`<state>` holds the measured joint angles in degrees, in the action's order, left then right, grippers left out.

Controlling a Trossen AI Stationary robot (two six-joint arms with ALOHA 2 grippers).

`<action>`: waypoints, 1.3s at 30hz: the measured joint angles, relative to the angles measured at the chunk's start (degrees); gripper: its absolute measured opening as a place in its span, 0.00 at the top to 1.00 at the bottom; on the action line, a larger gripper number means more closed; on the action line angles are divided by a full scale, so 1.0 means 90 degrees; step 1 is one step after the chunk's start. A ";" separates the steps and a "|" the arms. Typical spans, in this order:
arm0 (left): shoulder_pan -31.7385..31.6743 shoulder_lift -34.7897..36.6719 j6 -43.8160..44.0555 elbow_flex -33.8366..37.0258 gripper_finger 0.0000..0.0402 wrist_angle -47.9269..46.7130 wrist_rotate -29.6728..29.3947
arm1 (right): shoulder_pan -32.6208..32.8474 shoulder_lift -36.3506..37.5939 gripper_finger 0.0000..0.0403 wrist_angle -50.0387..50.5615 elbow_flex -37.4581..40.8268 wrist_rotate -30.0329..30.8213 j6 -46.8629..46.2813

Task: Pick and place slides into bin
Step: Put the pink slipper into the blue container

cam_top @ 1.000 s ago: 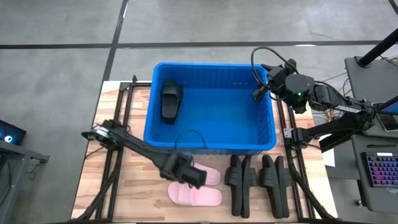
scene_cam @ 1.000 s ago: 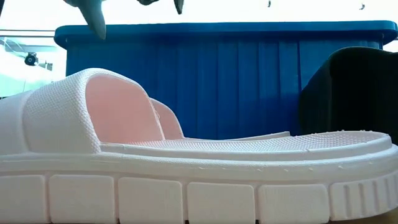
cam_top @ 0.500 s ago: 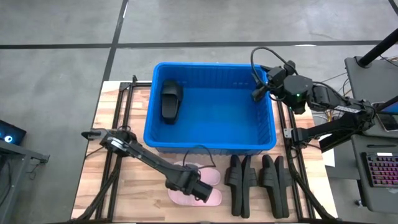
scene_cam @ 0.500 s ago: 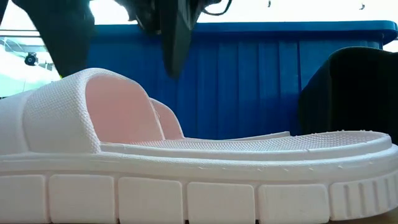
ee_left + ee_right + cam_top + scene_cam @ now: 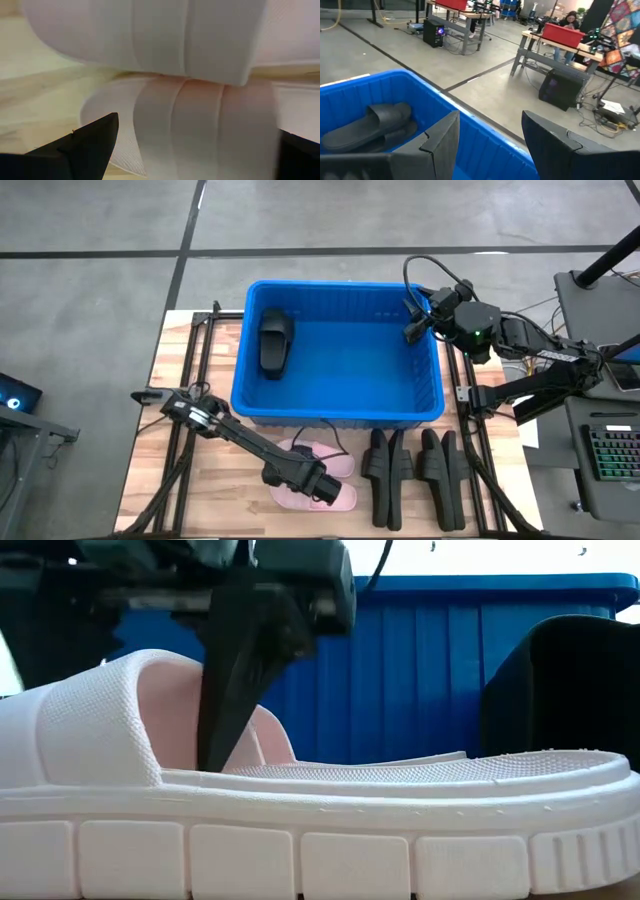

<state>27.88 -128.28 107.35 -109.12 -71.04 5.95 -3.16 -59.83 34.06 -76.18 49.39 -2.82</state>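
the bin point(image 5: 420, 395) is bright blue with ribbed walls. inside it lie two black slides point(image 5: 274, 340). right under the dark left gripper point(image 5: 328, 496) sit two pale pink slides point(image 5: 342, 497), their straps finely textured with raised bands. to that gripper's side stand the black slides point(image 5: 413, 468) in a row. the table point(image 5: 215, 495) is light wood grain. the right gripper point(image 5: 412, 330) is black.

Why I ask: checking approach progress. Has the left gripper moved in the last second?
Yes. The left gripper moved away from the bin, down onto the near pink slide.
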 joint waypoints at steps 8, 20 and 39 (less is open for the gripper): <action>0.0039 -0.0052 -0.0273 -0.0002 0.22 0.0009 0.0278 | 0.0002 0.0000 0.49 0.0000 0.0002 -0.0056 0.0020; 0.0039 0.0099 -0.0953 0.0000 0.80 -0.0131 0.0482 | 0.0002 0.0000 0.49 0.0011 0.0012 -0.0056 0.0038; 0.0051 0.2840 -0.3538 -0.0041 1.00 0.1960 -0.0346 | 0.0001 0.0001 0.49 0.0084 0.0027 -0.0049 0.0052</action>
<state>28.34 -102.72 75.51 -109.49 -53.39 2.84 -3.15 -59.82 34.82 -75.94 48.95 -2.35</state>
